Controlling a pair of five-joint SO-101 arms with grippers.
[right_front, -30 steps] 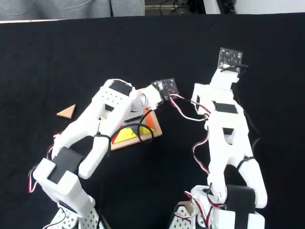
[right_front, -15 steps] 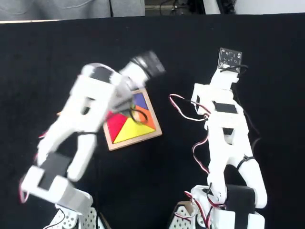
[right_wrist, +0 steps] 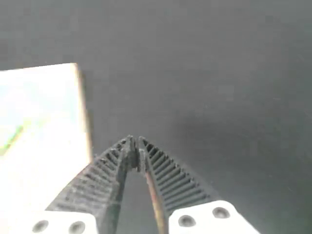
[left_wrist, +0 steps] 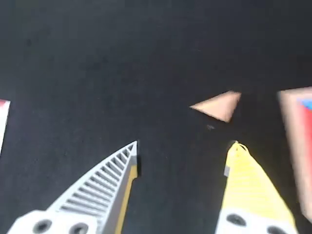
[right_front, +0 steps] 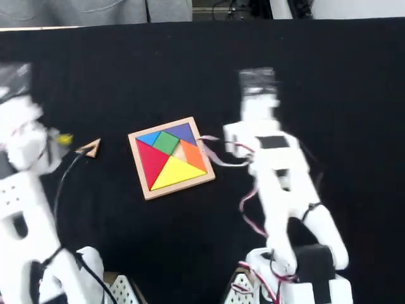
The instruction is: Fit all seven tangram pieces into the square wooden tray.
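The square wooden tray [right_front: 143,187] lies mid-table, holding blue, green, purple, red, yellow and orange pieces, with a small bare wooden triangle gap near the orange one. A tan triangle piece [right_front: 89,149] lies on the black cloth left of the tray. My left gripper [left_wrist: 185,146] is open just short of this triangle [left_wrist: 218,105], with nothing between its fingers; its yellow fingertip [right_front: 63,138] sits left of the piece. The tray's edge [left_wrist: 292,117] lies beyond the triangle. My right gripper [right_wrist: 134,144] is shut and empty over bare cloth, beside a pale board edge [right_wrist: 80,107].
The right arm [right_front: 272,158] stands just right of the tray, its cables hanging near the tray's right corner. The left arm [right_front: 22,190] rises along the table's left side. Black cloth covers the table all around.
The left arm swung off the tray to the far left, uncovering it, and now sits by the tan triangle. The right arm shifted left toward the tray.
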